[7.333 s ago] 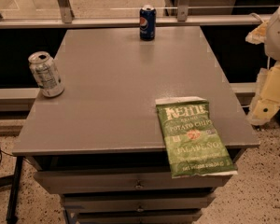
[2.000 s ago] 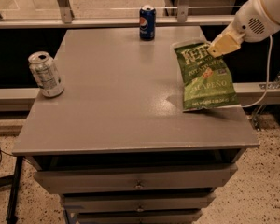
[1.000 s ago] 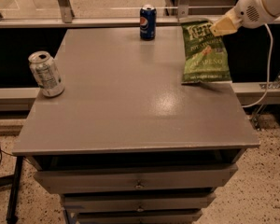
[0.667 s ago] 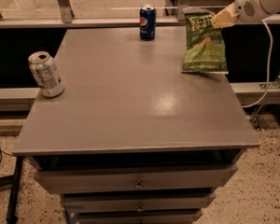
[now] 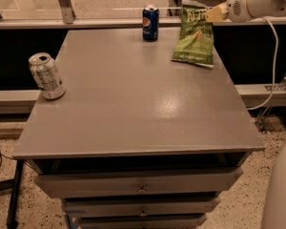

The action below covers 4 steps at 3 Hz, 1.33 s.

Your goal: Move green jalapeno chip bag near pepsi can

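Here's the counter (image 5: pixel 133 113): the pepsi can (image 5: pixel 150 23) stands at the back edge, about midway along. Near it on the right, not touching, the chip bag (image 5: pixel 194 35) is up by the back right corner, its bottom edge low over the counter and its top raised toward the back edge. The gripper (image 5: pixel 214 13) is above that corner, pinching the bag's top from the right. Over at the left edge, well apart from both, stands a second can (image 5: pixel 46 75). Drawers (image 5: pixel 140 182) stack under the front edge.

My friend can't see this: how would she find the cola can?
Look along the grey table's far edge. The cola can stands left of the green chip bag hanging from the pincer. It is dark blue; the other can is dented silver.
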Motion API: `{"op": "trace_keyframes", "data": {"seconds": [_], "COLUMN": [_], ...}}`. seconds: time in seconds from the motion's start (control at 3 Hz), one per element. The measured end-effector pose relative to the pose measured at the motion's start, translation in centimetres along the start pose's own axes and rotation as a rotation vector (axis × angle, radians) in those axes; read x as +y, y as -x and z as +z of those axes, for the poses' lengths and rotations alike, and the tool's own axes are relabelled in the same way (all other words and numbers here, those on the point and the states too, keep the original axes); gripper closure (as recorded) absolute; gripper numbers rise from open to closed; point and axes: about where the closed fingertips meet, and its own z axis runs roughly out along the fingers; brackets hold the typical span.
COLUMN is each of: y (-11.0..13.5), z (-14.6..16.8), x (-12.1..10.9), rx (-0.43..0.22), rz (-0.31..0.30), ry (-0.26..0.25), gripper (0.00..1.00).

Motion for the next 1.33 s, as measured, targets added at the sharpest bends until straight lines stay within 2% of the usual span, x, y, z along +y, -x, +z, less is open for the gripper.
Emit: {"op": "trace_keyframes", "data": {"seconds": [0.33,0.67,1.0,1.33], "y": [1.1,1.7,1.7,1.7], "z": [3.5,7.1,8.5,9.5], "x": [0.4,1.3,1.5,1.6], "rx": [-0.040,-0.050,-0.034,-0.023], "rz": [0.086,0.162,0.187,0.199], "ry": [0.014,0.034,0.028,0.027], "gripper": [1.00,1.00,0.84,0.61]}}
